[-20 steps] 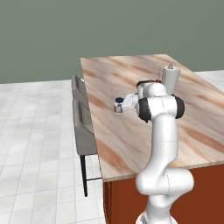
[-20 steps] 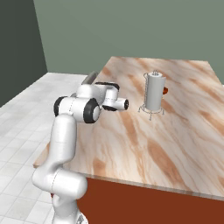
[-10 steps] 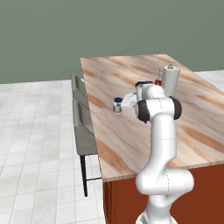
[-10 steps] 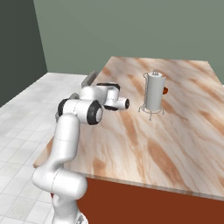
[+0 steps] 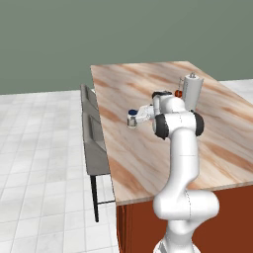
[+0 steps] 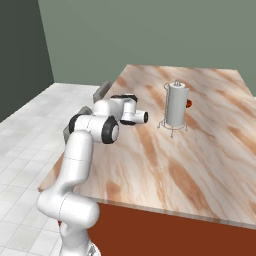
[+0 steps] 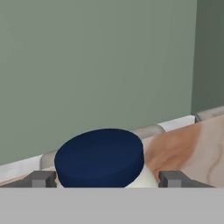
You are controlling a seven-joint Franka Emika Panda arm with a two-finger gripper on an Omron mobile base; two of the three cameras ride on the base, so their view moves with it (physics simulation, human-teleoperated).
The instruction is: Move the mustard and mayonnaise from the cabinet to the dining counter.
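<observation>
The mayonnaise (image 7: 99, 158), a white jar with a dark blue lid, stands upright on the dining counter's marble worktop (image 5: 148, 163) near its left edge. The gripper (image 7: 105, 179) sits level with it, fingers (image 7: 40, 179) closed on either side of the jar, holding it. Farther right stands a paper-towel roll (image 6: 176, 105) in a wire holder. Grey chairs (image 5: 93, 136) line the worktop's left side.

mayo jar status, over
Gripper closed, fingers either side of mayo. Jar on the counter. Paper towel roll apart, nothing blocking.
</observation>
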